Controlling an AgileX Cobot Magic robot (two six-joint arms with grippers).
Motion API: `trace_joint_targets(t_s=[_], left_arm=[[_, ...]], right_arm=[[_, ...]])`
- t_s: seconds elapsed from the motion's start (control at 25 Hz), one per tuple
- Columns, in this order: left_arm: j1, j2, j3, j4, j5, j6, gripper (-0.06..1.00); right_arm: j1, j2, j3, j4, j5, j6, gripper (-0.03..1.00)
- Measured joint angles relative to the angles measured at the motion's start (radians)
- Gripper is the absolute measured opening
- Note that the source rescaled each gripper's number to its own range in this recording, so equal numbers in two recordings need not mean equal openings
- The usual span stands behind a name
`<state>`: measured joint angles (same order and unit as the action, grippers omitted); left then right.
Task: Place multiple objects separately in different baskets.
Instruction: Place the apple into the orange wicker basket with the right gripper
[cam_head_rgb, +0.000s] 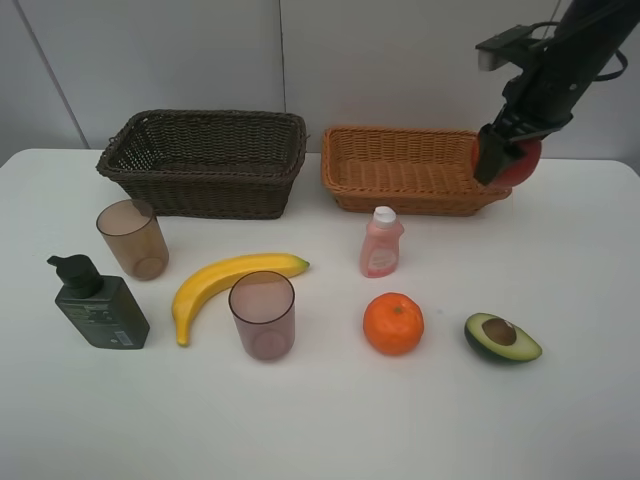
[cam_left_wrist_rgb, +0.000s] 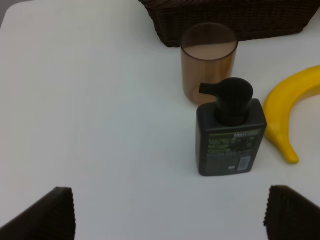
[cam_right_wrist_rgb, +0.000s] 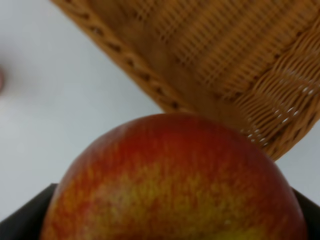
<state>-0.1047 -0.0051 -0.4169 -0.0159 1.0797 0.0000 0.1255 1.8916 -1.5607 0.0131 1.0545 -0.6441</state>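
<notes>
My right gripper (cam_head_rgb: 503, 160) is shut on the red apple (cam_head_rgb: 527, 163), held in the air over the right end of the light orange-brown basket (cam_head_rgb: 400, 203). The right wrist view is filled by the apple (cam_right_wrist_rgb: 175, 185), with that basket's corner (cam_right_wrist_rgb: 225, 60) beyond it. The dark brown basket (cam_head_rgb: 200, 195) stands to its left. On the table lie the banana (cam_head_rgb: 225, 285), orange (cam_head_rgb: 393, 323), halved avocado (cam_head_rgb: 501, 337), pink bottle (cam_head_rgb: 381, 243), two cups (cam_head_rgb: 132, 238) (cam_head_rgb: 262, 315) and the dark pump bottle (cam_head_rgb: 100, 305). My left gripper (cam_left_wrist_rgb: 170, 220) is open, short of the pump bottle (cam_left_wrist_rgb: 230, 135).
In the left wrist view a cup (cam_left_wrist_rgb: 207, 62) stands just behind the pump bottle, the banana (cam_left_wrist_rgb: 287, 107) lies beside it, and the dark basket's wall (cam_left_wrist_rgb: 225, 20) is further back. White table stretches out on the bottle's other side.
</notes>
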Motion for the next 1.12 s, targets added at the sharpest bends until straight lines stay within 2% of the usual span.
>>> trace_joint_targets(t_s=[0.48, 0.72, 1.12], left_arm=[[0.0, 0.0, 0.0, 0.0, 0.0, 0.0, 1.0], [0.0, 0.0, 0.0, 0.0, 0.0, 0.0, 1.0], [0.0, 0.0, 0.0, 0.0, 0.0, 0.0, 1.0]], right_arm=[[-0.024, 0.18, -0.178, 0.004, -0.21, 0.0, 0.7], [-0.024, 0.254, -0.2, 0.065, -0.339, 0.0, 0.7], [-0.024, 0.316, -0.2, 0.083, -0.437, 0.0, 0.7]])
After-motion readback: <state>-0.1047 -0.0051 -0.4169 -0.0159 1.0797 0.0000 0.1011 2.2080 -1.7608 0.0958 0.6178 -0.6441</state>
